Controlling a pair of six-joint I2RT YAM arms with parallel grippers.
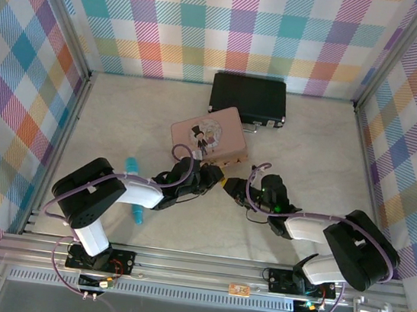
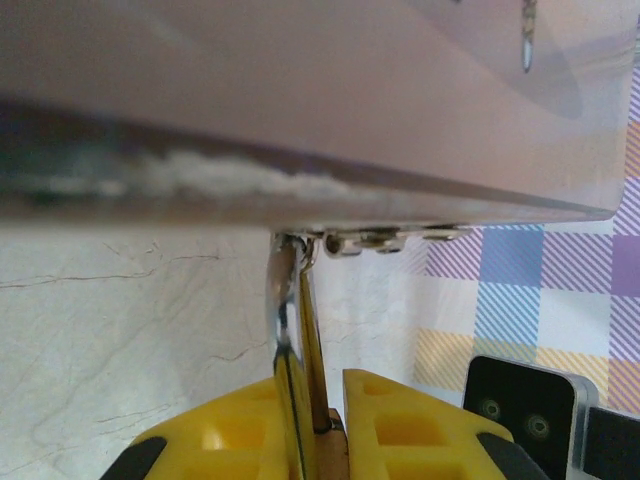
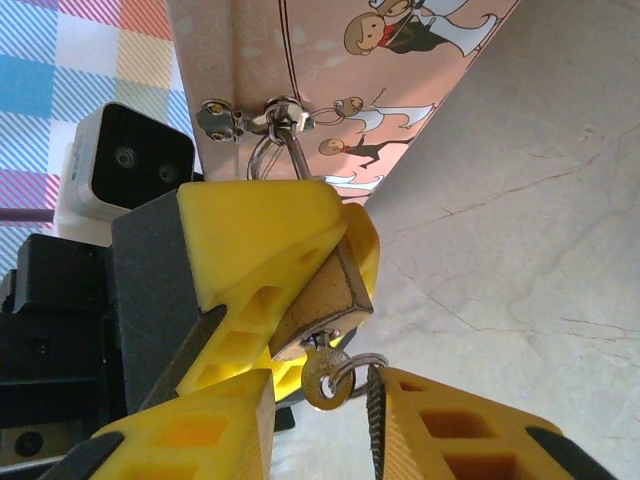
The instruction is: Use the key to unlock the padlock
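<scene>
The brass padlock [image 3: 328, 288] hangs by its silvery shackle [image 2: 284, 310] from the clasp [image 3: 285, 112] of the pink tin [image 1: 209, 137]. My left gripper [image 2: 331, 388] is shut on the padlock's body, its yellow fingers [image 3: 255, 232] on both flat sides. The small key [image 3: 326, 380] sticks in the underside of the padlock, with a thin ring through its head. My right gripper [image 3: 318, 420] is open, its fingers on either side of the key's head with gaps. In the top view the two grippers meet just in front of the tin, left [image 1: 212, 178] and right [image 1: 236, 193].
A black case [image 1: 248, 100] lies behind the tin at the back of the table. A teal pen [image 1: 133, 189] lies beside the left arm. Checkered walls close in the marble-look tabletop [image 1: 309, 154] on three sides.
</scene>
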